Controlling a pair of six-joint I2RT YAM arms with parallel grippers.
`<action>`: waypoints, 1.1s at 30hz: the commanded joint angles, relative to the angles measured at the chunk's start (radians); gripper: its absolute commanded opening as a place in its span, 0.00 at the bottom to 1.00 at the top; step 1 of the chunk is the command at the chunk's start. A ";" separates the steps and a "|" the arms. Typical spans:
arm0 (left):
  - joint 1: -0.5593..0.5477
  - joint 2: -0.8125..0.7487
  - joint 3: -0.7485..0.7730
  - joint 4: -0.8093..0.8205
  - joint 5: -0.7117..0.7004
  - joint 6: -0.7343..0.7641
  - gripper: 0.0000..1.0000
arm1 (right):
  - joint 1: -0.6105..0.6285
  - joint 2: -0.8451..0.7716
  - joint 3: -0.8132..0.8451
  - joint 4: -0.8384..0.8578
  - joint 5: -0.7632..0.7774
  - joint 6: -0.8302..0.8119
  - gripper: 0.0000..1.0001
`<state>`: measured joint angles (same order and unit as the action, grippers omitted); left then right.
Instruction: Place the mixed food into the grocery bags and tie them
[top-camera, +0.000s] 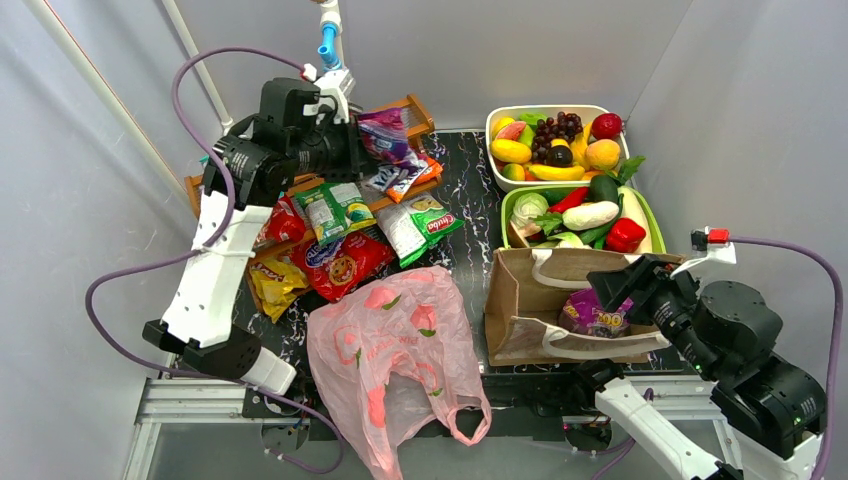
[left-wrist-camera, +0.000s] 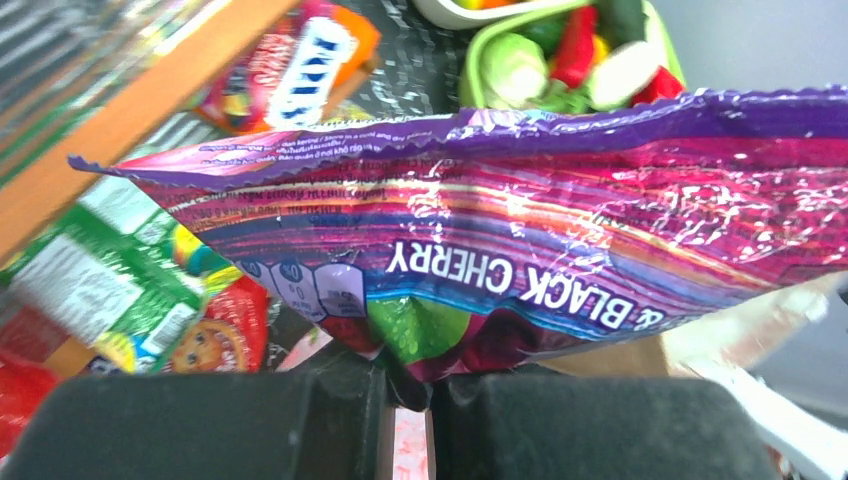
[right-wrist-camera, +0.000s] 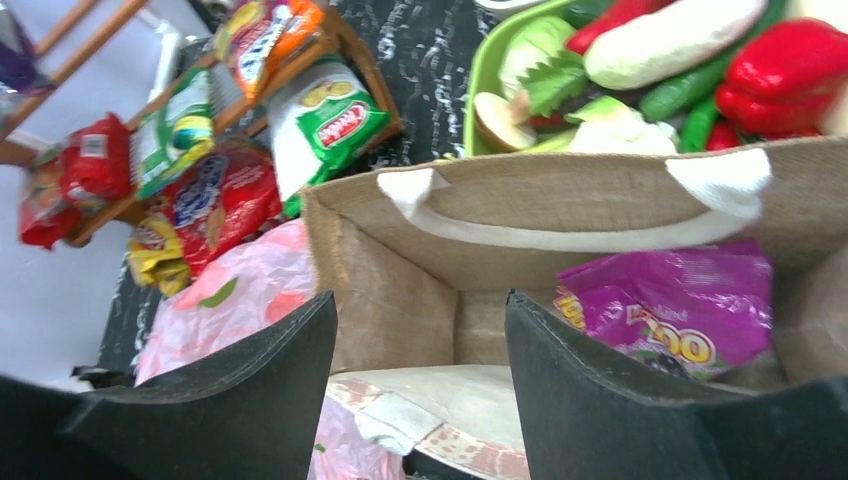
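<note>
Pinching a purple packet (left-wrist-camera: 560, 230) by its lower edge in the left pincer (left-wrist-camera: 410, 400), upper left of the top view.

Clamps only a thin fold of foil between near-shut jaws, so may drop it on the way if the glossy film slips or the packet swings; may also snag the wooden rack (top-camera: 415, 108) behind. Holds the right pincer (right-wrist-camera: 420, 320) wide apart and empty over the brown tote (right-wrist-camera: 390, 270) at lower right, a second packet (right-wrist-camera: 670, 300) already inside; could crowd that mouth at the drop. Shows the pink bag (top-camera: 395, 350) slumped at the near edge of the bench (top-camera: 465, 190), opening hard to make out. Cuts off the held packet's right end and brand name.
</note>
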<state>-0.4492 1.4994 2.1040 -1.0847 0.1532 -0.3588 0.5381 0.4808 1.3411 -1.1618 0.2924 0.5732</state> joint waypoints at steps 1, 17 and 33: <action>-0.071 -0.018 0.064 0.031 0.112 0.027 0.00 | 0.000 -0.026 0.038 0.145 -0.140 -0.054 0.71; -0.285 0.024 0.022 0.164 0.199 0.014 0.00 | -0.001 -0.028 -0.002 0.409 -0.491 0.016 0.84; -0.491 0.074 -0.046 0.326 0.188 -0.094 0.00 | -0.001 0.100 -0.004 0.567 -0.573 -0.097 0.89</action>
<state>-0.8963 1.5757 2.0663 -0.8375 0.3405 -0.4175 0.5381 0.5564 1.3148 -0.6807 -0.2707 0.5312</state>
